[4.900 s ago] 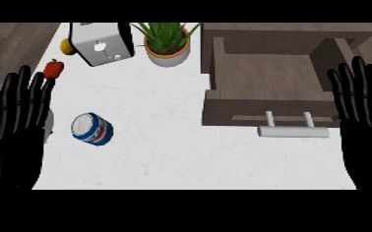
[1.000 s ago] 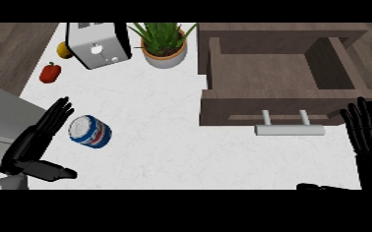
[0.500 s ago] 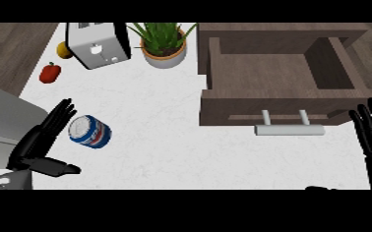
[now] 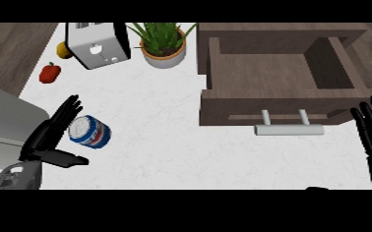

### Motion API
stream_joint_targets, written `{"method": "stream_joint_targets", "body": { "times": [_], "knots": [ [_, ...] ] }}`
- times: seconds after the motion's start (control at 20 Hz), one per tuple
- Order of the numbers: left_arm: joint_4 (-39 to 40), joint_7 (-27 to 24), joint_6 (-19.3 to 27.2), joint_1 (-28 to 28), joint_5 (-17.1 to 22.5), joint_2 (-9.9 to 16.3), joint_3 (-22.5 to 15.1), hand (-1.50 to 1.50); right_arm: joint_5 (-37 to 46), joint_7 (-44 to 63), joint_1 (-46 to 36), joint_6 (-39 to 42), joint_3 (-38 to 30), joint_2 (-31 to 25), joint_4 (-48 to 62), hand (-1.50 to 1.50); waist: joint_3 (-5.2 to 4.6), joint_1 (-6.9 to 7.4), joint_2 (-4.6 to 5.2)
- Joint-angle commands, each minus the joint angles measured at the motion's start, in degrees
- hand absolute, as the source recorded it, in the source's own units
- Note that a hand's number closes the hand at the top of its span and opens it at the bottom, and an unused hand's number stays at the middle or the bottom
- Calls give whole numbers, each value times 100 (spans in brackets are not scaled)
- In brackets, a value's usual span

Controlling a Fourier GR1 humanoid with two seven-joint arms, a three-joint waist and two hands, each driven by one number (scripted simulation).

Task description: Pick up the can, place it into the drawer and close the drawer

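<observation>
Left hand (image 4: pixel 49 136) at lower left, fingers straight and spread beside the can (image 4: pixel 89 132), thumb out below it, can lying on the white counter (image 4: pixel 167 142), open drawer (image 4: pixel 272 76) upper right, right hand (image 4: pixel 362 125) resting at right edge, fingers straight.

bare counter (image 4: pixel 167 128) between can (image 4: pixel 90 132) and open drawer (image 4: pixel 269 73)
</observation>
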Motion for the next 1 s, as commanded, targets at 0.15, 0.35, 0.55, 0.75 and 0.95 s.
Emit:
{"method": "stream_joint_targets", "body": {
  "times": [0.15,0.35,0.55,0.75,0.95],
  "knots": [
    [1078,-795,32,-416,-197,171,-24,-150,-86,239,142,35,-79,12,-446,-150,-3,-29,7],
    [914,-399,188,-660,-86,-8,-71,-150,188,330,91,-49,230,212,-478,-150,0,-8,4],
    [1229,-739,187,-622,-264,-98,-252,-150,15,-280,369,207,-44,106,-71,-150,0,-24,7],
    [899,-537,299,-553,-147,-246,-300,-150,-381,111,254,381,-304,-105,-270,-150,1,-7,0],
    [810,-491,60,-568,-130,-214,-394,-150,-243,277,-193,174,-243,-90,11,-150,2,10,1]
  ]
}}
